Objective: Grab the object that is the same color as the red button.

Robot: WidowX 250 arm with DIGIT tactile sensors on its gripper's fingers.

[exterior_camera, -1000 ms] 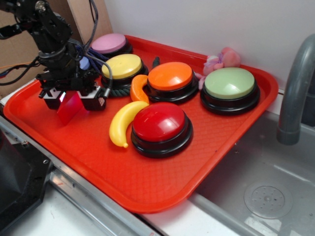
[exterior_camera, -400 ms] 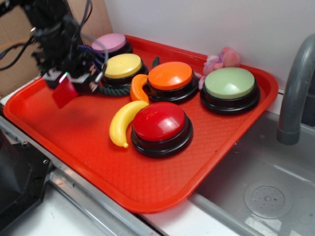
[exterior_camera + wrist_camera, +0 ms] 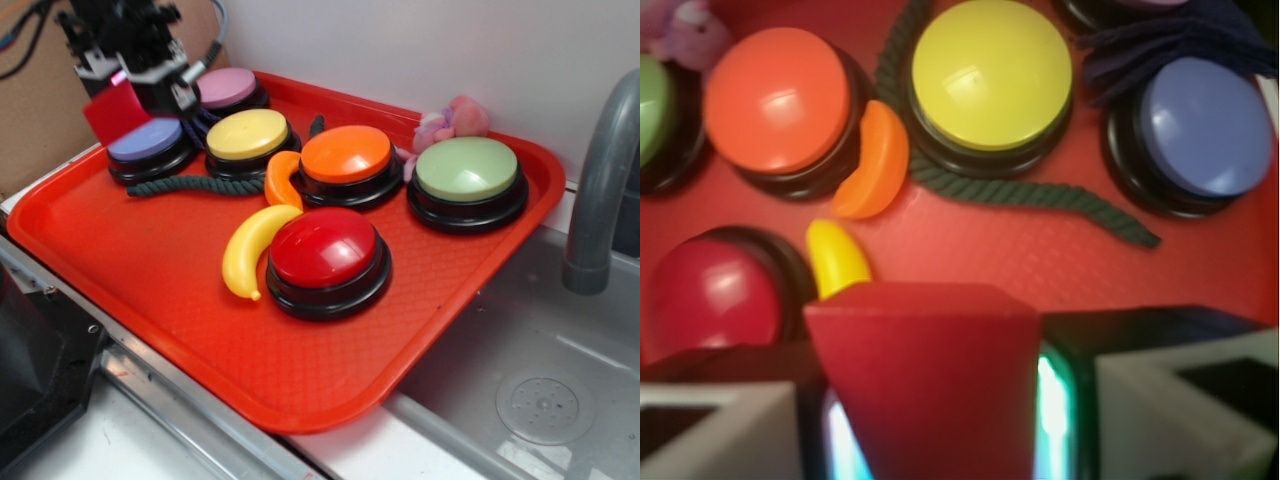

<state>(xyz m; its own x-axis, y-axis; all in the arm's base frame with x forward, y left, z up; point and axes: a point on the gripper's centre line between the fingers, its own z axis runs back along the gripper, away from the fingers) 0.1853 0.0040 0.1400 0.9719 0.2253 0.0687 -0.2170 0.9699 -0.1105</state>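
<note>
While the red button (image 3: 324,250) sits near the middle of the tray (image 3: 480,260) beside a yellow banana (image 3: 252,250), the gripper (image 3: 125,80) up at the far left is pinching the little red block (image 3: 116,110) above the blue button (image 3: 146,140).

Glossy plastic red button (image 3: 323,249), matt red block (image 3: 925,375), textured plastic tray (image 3: 200,310).

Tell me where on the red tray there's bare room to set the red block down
The widest bare patch of the red plastic tray is the near strip, in front of the yellow toy banana and glossy red dome button. The left corner below the dark green rope is also free. The back, packed with buttons, is crowded.
</note>
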